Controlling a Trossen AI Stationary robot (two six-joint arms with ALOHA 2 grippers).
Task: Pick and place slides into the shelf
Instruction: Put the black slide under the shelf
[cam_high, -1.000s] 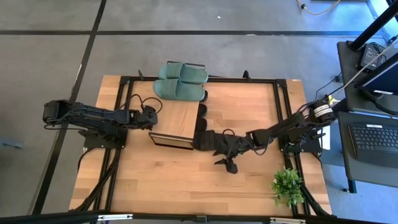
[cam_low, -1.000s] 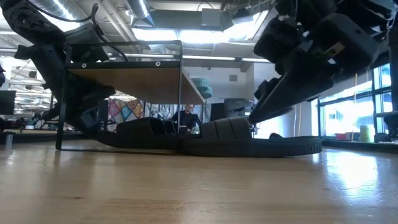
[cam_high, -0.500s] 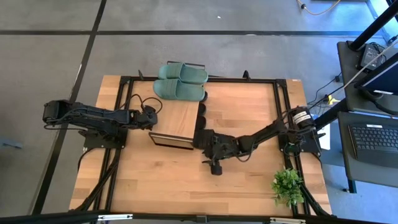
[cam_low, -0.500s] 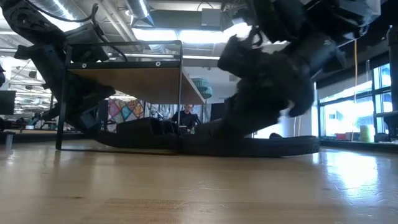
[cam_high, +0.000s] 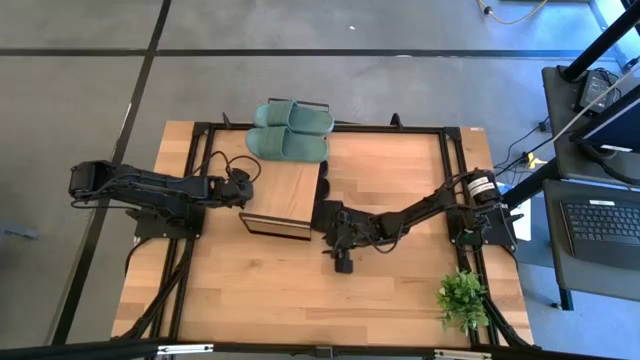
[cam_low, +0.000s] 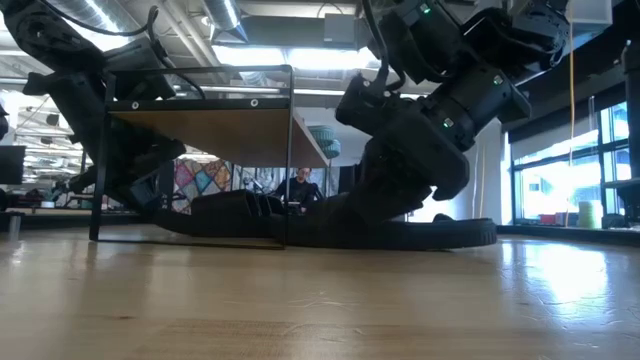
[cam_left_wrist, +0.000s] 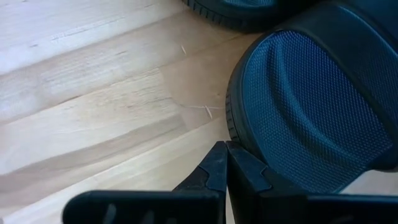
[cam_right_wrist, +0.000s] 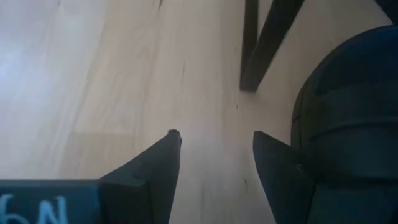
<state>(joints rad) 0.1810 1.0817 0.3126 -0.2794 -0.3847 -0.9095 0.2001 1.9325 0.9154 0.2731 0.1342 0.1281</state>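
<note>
Two dull sage green rubber slides (cam_high: 291, 132) lie side by side on the light wood plank shelf (cam_high: 285, 190), well beyond the right hand (cam_right_wrist: 214, 152). That hand's fingers stand parted and empty, low over the wooden counter (cam_high: 400, 180), just beside one black slide (cam_right_wrist: 348, 118). The left hand (cam_left_wrist: 225, 163), pinched closed, touches another black textured slide (cam_left_wrist: 311, 112).

- Even daylight from above, soft shadows on the bench (cam_high: 400, 180)
- Low view backlit: bright ceiling lights and window glare, arms silhouetted
- Wrist views soft-focused up close
</note>
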